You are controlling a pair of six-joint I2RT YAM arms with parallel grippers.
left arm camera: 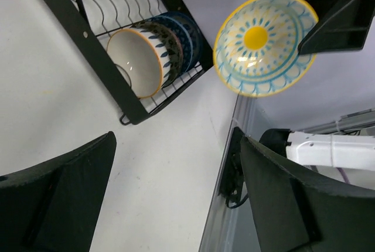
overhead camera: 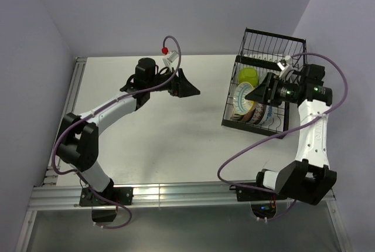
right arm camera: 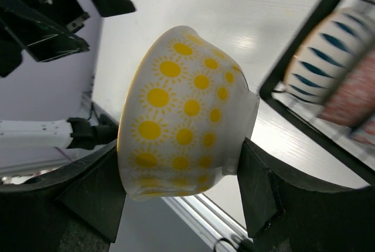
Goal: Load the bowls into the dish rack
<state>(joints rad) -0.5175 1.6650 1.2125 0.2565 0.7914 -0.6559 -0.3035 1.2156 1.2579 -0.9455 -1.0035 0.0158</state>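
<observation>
The sun-patterned bowl [right arm camera: 187, 117] is pinched on its side between the pads of the right gripper [right arm camera: 181, 173], off the table. Its wall is glossy white ceramic printed with yellow suns. The inside has a yellow centre ringed with pale blue arcs and a yellow rim. It hangs just beside the dish rack [left arm camera: 88, 47], which is black wire with curved slots. A cream bowl [left arm camera: 137, 61] with an orange rim stands upright in the slots, and darker patterned bowls [left arm camera: 176, 38] are nested behind it. The left gripper [left arm camera: 176, 205] is spread wide and holds nothing over the matte white table [left arm camera: 47, 117].
</observation>
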